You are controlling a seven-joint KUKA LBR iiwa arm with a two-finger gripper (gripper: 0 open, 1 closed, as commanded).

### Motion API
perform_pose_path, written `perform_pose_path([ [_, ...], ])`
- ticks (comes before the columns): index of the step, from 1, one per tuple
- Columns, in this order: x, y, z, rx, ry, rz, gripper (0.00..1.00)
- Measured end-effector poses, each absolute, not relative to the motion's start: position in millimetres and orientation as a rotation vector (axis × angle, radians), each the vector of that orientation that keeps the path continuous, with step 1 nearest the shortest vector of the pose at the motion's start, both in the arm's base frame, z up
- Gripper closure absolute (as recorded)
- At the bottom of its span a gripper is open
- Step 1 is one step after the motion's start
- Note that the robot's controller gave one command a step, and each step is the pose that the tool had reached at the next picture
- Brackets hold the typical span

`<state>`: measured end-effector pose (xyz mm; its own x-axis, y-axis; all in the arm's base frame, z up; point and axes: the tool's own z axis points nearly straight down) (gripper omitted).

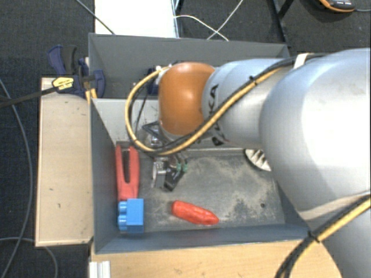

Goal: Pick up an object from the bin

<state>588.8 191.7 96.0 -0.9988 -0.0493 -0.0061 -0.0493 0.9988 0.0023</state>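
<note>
here, a scuffed, dusty grey metal bin (232, 184) sits on a dark floor (35, 28). the orange-capped arm (261, 109) reaches in from 3 o'clock. its gripper (165, 175) hangs over the bin's middle, and whether it is wide or narrow can't be told. a glossy red oblong (194, 212) lies at its 5 o'clock, a flat red bar (127, 169) at 9 and a blue block (130, 215) at 7.

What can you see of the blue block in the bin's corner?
The blue block looks like a plastic toy brick with studs along its left side, so it seems tipped over. It sits in the near left corner of the bin, against the end of a long red piece. The tool is clear of it.
</note>
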Motion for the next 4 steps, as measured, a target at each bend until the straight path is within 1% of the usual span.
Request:
perform_pose_path([
  [1, 566.6, 133.5, 141.3, -0.267, 3.124, -0.005, 0.0],
  [2, 569.0, 162.2, 99.9, 0.25, 3.132, 0.004, 0.0],
  [3, 584.5, 126.8, 69.8, 0.102, 3.135, -0.006, 0.0],
  [4, 589.4, 149.7, 70.0, 0.49, 3.097, 0.003, 1.0],
])
